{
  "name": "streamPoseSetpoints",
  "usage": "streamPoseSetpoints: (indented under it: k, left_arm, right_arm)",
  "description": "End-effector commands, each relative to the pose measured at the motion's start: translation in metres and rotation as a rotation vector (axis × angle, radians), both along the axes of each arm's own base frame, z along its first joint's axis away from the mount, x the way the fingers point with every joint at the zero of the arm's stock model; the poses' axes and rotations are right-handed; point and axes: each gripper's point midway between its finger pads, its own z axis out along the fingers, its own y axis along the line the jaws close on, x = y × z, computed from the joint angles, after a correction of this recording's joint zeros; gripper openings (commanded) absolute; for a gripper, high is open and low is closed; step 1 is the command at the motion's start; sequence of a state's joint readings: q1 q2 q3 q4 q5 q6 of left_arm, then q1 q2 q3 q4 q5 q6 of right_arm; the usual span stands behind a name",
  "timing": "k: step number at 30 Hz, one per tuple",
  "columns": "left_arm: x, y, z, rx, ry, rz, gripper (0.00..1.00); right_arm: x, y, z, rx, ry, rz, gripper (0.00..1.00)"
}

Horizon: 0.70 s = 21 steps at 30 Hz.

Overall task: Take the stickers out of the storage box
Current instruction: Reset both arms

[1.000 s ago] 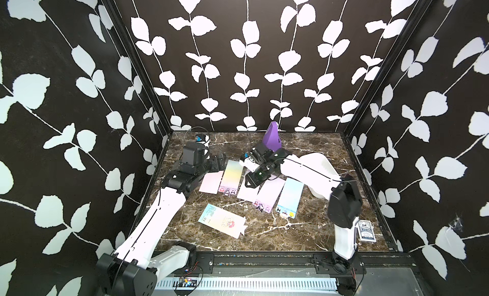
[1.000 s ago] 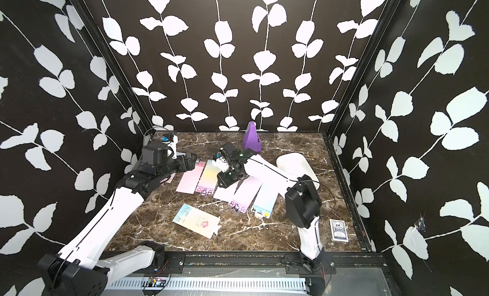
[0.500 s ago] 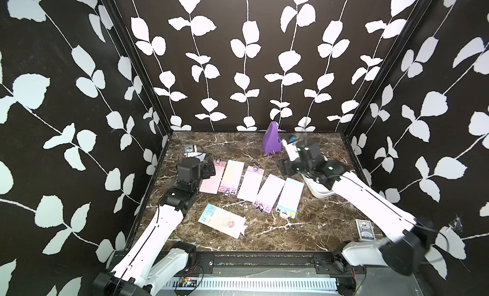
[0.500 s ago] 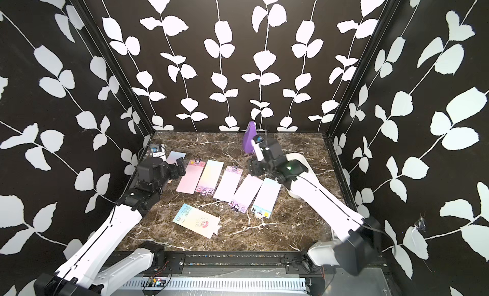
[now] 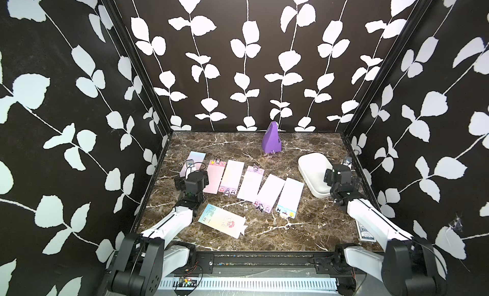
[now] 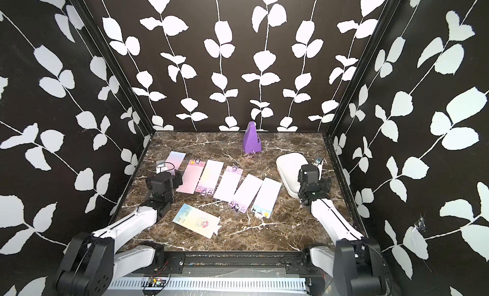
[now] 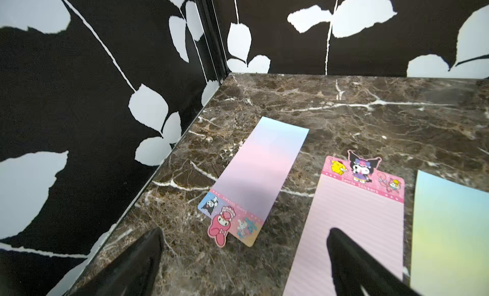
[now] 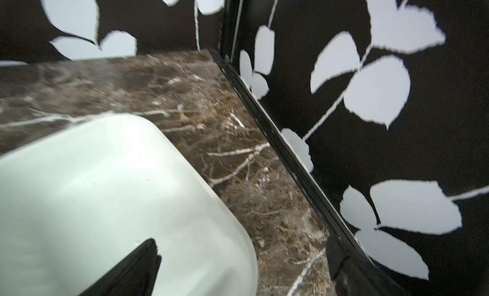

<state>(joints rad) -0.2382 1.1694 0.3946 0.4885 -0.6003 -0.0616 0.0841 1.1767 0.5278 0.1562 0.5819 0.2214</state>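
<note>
Marble tabletop (image 5: 264,236), walled booth. The stickers (image 5: 250,182), seven sheets, are all lying flat on the surface outside the storage box (image 5: 313,173). Six are lying side by side in a row across the middle, running from the left edge toward the box, and the seventh, a pastel sheet with a star-shaped end (image 5: 222,223), is lying crosswise nearer the front edge, apart from the row. The storage box, white with rounded corners, is sitting close to the right edge, just beyond the last sheet of the row. The left gripper (image 7: 244,232) is hanging with its fingers spread wide and gripping nothing, over the cartoon end of the leftmost gradient sheet (image 7: 260,173) by the left edge. The right gripper (image 8: 241,241) is likewise spread wide and gripping nothing, poised over the box's side nearest the right edge. A purple pyramid-shaped object (image 5: 272,138) is standing upright near the middle of the back edge. A blue-patterned playing-card pack (image 5: 365,232) is lying in the front right corner, partly hidden by the right arm.
</note>
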Motion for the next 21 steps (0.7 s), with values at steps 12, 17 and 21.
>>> streamPoseSetpoints:
  k: [12,17,21]
  left_arm:
    - [0.013,0.018,-0.018,0.004,-0.077,-0.084,0.99]
    - [0.023,-0.003,-0.037,0.006,-0.102,-0.215,0.99]
    - [0.041,-0.023,-0.046,0.021,-0.052,-0.33,0.99]
  right_arm:
    - [0.029,0.019,-0.015,0.002,-0.193,0.228,1.0]
    - [0.029,0.032,-0.024,0.015,-0.258,0.303,1.0]
    - [0.041,0.037,-0.039,0.019,-0.226,0.334,1.0]
